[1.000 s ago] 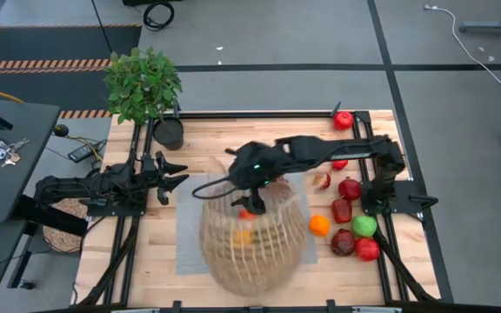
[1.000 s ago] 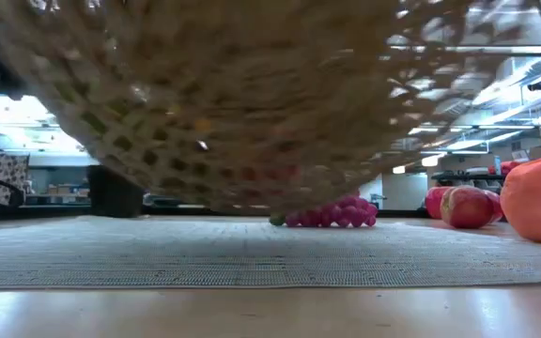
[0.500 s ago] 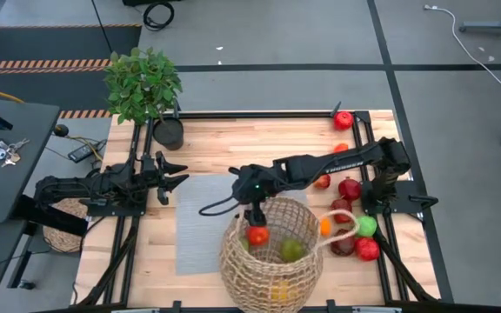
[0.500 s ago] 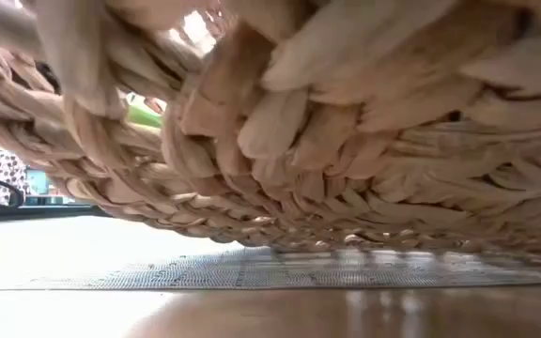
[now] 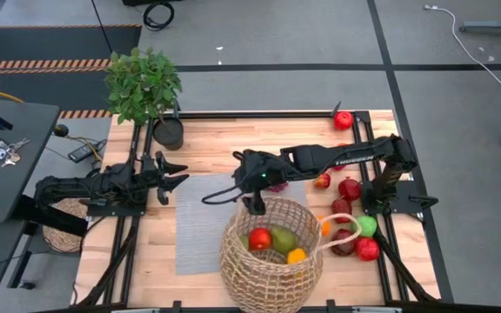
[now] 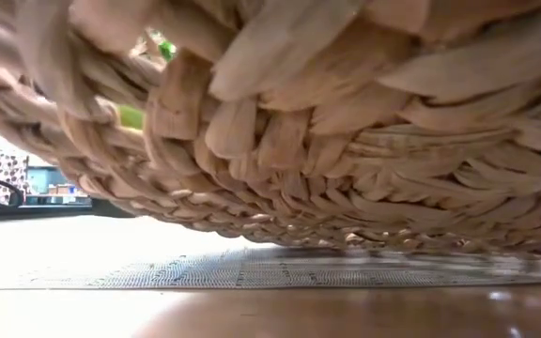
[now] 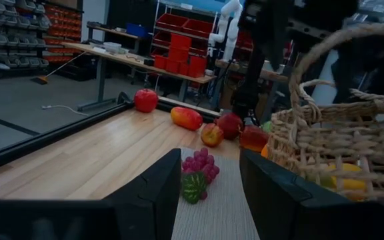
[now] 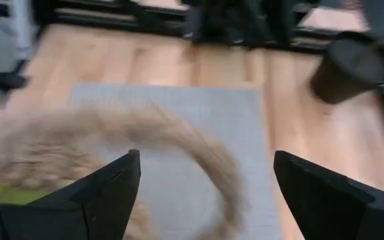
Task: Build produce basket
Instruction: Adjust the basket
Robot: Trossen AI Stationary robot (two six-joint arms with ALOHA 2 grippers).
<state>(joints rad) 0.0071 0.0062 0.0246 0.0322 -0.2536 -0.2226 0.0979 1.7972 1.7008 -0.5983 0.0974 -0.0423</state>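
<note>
Right end effector (image 5: 253,205) hangs wide open just above the basket (image 5: 270,280) rim. Left end effector (image 5: 169,176) waits open, well apart from the basket.

Right gripper (image 5: 255,206) hangs over the basket (image 5: 271,275) rim — left arm aside.

Even bright light — right wrist blurred

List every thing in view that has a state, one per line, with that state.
basket: upright at the table's near edge, partly on the grey mat, holding some produce.
produce: red, green and orange pieces inside the basket; others loose on the table by the right arm.
grapes: lying on the mat.
right pincer: open, empty, above the basket's far rim.
left pincer: open, empty, parked at the table's left.
potted plant: upright.
</note>
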